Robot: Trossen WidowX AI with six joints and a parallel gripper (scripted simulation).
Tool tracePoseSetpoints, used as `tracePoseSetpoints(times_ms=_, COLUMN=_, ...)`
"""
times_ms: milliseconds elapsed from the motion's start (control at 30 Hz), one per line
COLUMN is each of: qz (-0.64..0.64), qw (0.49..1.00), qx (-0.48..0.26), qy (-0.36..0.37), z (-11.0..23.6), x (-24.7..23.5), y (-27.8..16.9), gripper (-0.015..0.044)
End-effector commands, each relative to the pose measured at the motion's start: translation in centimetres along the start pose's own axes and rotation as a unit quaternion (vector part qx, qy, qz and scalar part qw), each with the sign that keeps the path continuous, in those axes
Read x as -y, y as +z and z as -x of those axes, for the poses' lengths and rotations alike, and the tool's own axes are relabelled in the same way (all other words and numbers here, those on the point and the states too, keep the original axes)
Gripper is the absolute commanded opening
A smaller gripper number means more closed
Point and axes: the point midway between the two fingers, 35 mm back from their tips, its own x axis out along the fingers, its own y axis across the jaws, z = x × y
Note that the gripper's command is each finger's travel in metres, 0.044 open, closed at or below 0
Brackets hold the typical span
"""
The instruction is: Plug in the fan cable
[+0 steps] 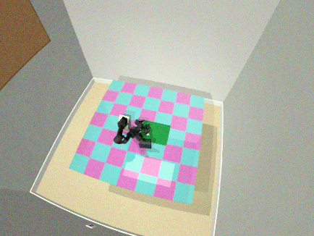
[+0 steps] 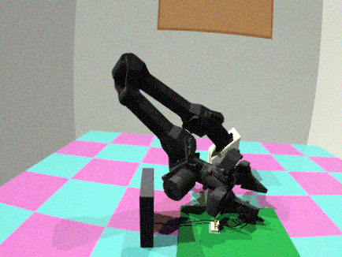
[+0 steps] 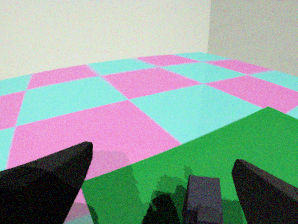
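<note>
The green board (image 1: 160,135) (image 2: 272,240) (image 3: 260,132) lies flat on the checkered mat. The small white fan header (image 2: 214,227) stands near its left part in the exterior view, with yellowish pins showing above it. The black upright fan (image 1: 145,144) (image 2: 146,213) stands beside the board, and its thin dark cable (image 2: 169,225) runs across the board. My gripper (image 2: 241,202) (image 3: 165,159) is open over the board. A dark block, seemingly the plug (image 3: 204,200) (image 2: 252,214), shows between the spread fingers, nearer the right one in the wrist view, and away from the header. Whether it touches a finger is unclear.
A white bracket (image 1: 124,118) (image 2: 236,139) stands behind the arm. The arm's links arch above the mat on the fan's side in the exterior view. The fan rises as an upright obstacle left of the board there. Dark cable loops lie close to the header.
</note>
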Motion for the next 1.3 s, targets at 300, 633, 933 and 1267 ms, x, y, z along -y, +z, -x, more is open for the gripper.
tracePoseSetpoints(times_ms=300, qz=-0.166, qw=0.907, qx=-0.339, qy=0.186, z=-3.8, x=-1.5, y=2.2, gripper=0.044)
tracePoseSetpoints(times_ms=633, qz=-0.11, qw=0.812, qx=-0.569, qy=0.072, z=-2.0, x=-1.2, y=8.0, gripper=0.044)
tracePoseSetpoints(times_ms=933, qz=-0.054, qw=0.776, qx=-0.625, qy=-0.06, z=-1.0, x=-1.4, y=12.6, gripper=0.044)
tracePoseSetpoints(times_ms=1267, qz=-0.04, qw=0.768, qx=-0.628, qy=-0.118, z=-0.5, x=-1.7, y=14.4, gripper=0.044)
